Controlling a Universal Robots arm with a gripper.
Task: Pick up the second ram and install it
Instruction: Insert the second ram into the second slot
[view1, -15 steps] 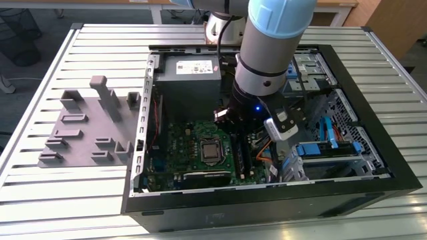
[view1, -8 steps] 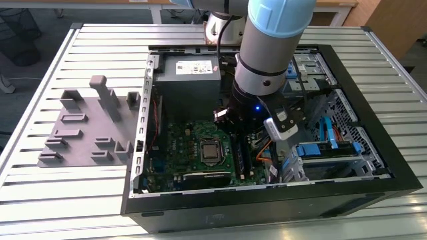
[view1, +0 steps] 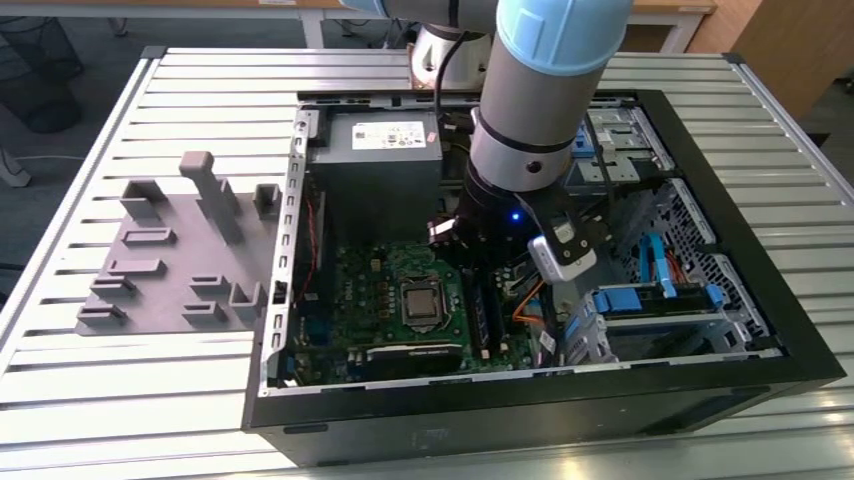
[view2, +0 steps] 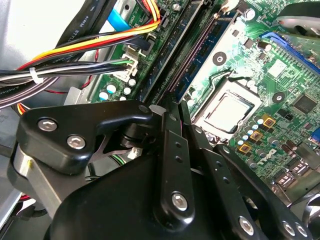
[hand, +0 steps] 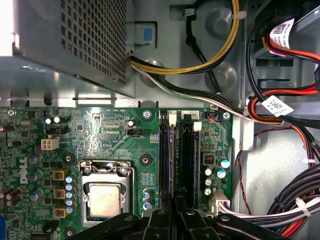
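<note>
My gripper (view1: 478, 255) reaches down into the open computer case over the green motherboard (view1: 380, 300). In both wrist views its black fingers (hand: 167, 220) (view2: 167, 150) are pressed together, and no stick shows between them. The gripper (hand: 175, 204) (view2: 172, 107) hangs just above the two long black memory slots. A thin bluish line runs down the slot (hand: 170, 160) (view2: 192, 55) nearer the processor, in line with the fingertips. I cannot tell whether that line is the second ram's top edge or the slot's own contacts.
The processor socket (hand: 105, 197) sits beside the slots. The grey power-supply box (view1: 374, 150) fills the case's back left corner. Bundled cables (hand: 280, 110) run on the slots' other side. A drive cage with blue clips (view1: 667, 300) is at the exterior view's right, and a grey parts fixture (view1: 174, 250) at its left.
</note>
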